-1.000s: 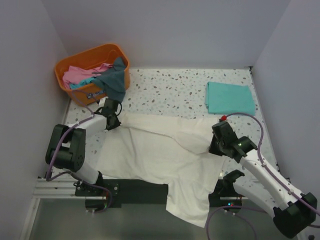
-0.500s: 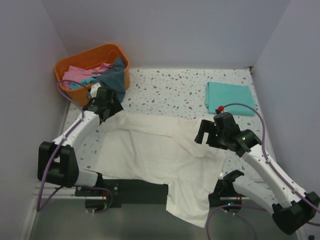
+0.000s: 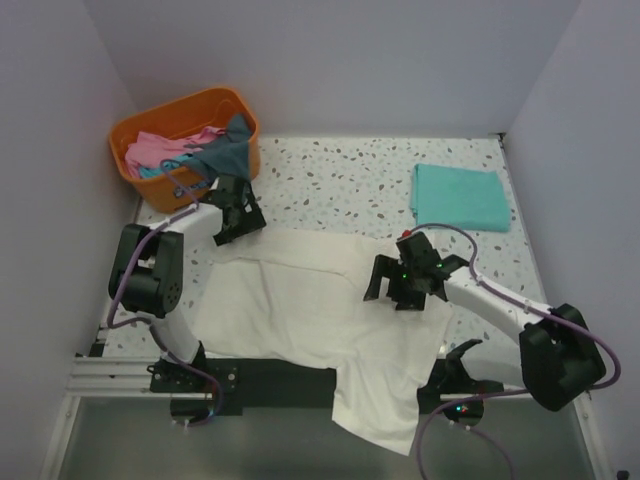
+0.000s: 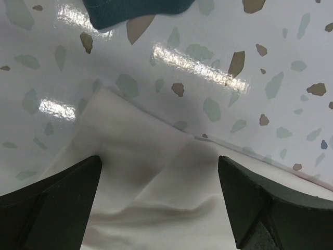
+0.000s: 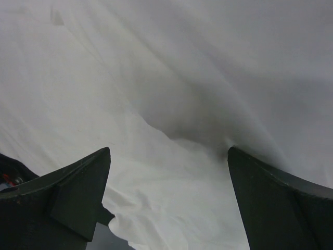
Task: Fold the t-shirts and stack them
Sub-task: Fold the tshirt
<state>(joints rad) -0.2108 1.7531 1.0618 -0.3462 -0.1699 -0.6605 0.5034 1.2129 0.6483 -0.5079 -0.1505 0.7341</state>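
A cream-white t-shirt lies spread across the table, its lower part hanging over the near edge. My left gripper is open just above the shirt's far left corner, its dark fingers apart with only loose cloth between them. My right gripper is open over the shirt's right side, nothing clamped. A folded teal-green t-shirt lies at the back right. Pink, teal and dark grey-blue t-shirts fill the orange basket.
The orange plastic basket stands at the back left against the wall, a dark tee draping over its rim toward my left gripper. Walls close in the left, back and right sides. Speckled tabletop shows behind the shirt.
Both grippers let go of the white shirt and opened. The left gripper moved right along the far edge; the right gripper moved left over the shirt, and the lifted fold dropped flat.
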